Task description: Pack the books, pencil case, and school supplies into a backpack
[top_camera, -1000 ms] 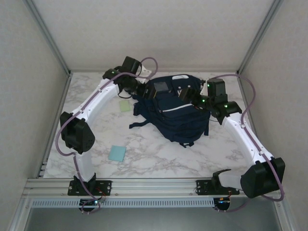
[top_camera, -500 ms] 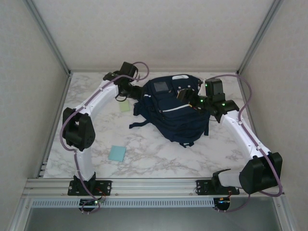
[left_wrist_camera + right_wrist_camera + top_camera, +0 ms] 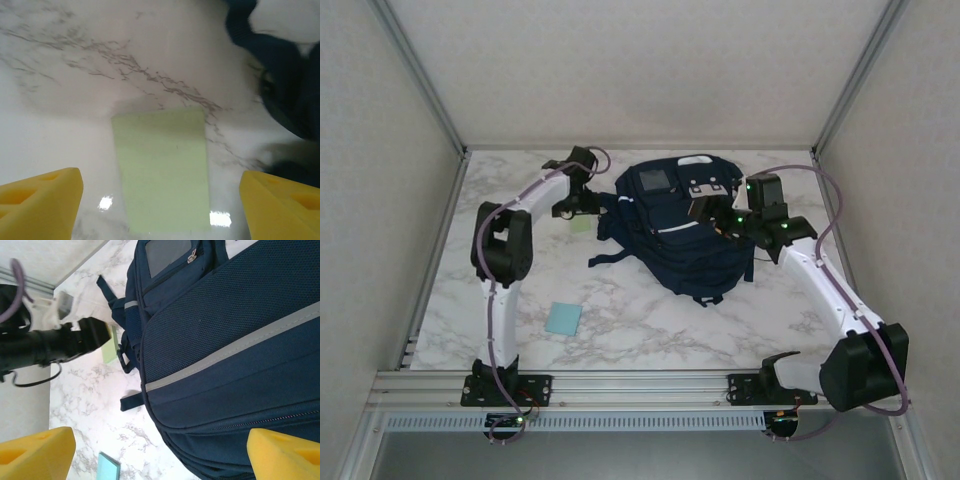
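Task status: packing is partly outstanding, judging by what is lying outside the bag.

The backpack (image 3: pixel 690 250) is lying flat at the middle of the table (image 3: pixel 650 335), front pocket facing up. Its contents are hidden, so the status of the pencil case and the smaller book cannot be determined (the zip line in the right wrist view appears to be running closed, but this is not certain).

Two items are lying on the marble outside the bag:
- The lime-green notebook (image 3: pixel 150 150) is resting flat just beside the backpack's left side.
- The light-blue pad (image 3: pixel 563 318) is sitting well apart from the bag, nearer the arm bases.

The left gripper (image 3: pixel 160 176) is hovering directly over the green notebook with its jaws spread wide, one pad on each side, and is gripping nothing. The right gripper (image 3: pixel 161 434) is hanging over the upper face of the backpack, jaws likewise wide apart and holding nothing.

Assessment: the notebook is probably the next item, with the pad to follow.
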Tool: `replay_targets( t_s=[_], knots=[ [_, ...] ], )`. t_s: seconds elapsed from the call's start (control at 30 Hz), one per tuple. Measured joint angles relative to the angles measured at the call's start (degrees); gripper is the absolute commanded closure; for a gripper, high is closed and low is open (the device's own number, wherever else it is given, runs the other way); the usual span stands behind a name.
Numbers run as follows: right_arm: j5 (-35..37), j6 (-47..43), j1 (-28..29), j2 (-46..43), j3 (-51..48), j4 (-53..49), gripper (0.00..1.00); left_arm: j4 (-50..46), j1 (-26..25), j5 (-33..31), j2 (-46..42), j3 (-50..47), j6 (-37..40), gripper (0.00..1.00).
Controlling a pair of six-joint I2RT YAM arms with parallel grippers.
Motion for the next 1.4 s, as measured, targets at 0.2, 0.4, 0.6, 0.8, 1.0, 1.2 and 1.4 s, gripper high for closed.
replay_targets(
  t_s=[0.2,0.4,0.6,0.8,1.0,1.2,1.4],
  knots=[
    [1.2,-0.2,0.0,-1.9,-1.2,-0.4,0.09,-1.9,0.7,0.8,5.4,5.9,-1.4,0.18],
    [2.6,-0.9,0.0,-3.3,-1.7,-1.2,0.09,-1.8,1.3,1.1,6.9,7.5,-2.3,0.32],
    [2.9,-1.3,0.0,-3.4,-1.7,-1.2,0.09,-0.7,1.2,1.9,6.7,6.5,-3.0,0.31],
    [3.8,-1.5,0.0,-3.4,-1.7,-1.3,0.09,2.9,1.3,2.2,4.5,2.2,-3.1,0.35],
    [4.1,-1.5,0.0,-3.5,-1.7,-1.3,0.09,5.3,1.5,1.9,2.5,-1.3,-2.9,0.54],
    [3.8,-1.5,0.0,-3.5,-1.7,-1.2,0.09,4.5,1.5,2.1,1.8,-1.7,-3.1,0.55],
    [0.6,-1.5,0.8,-3.3,-3.7,2.8,0.09,1.6,1.5,6.4,-0.3,-1.8,-4.5,0.54]
  ],
)
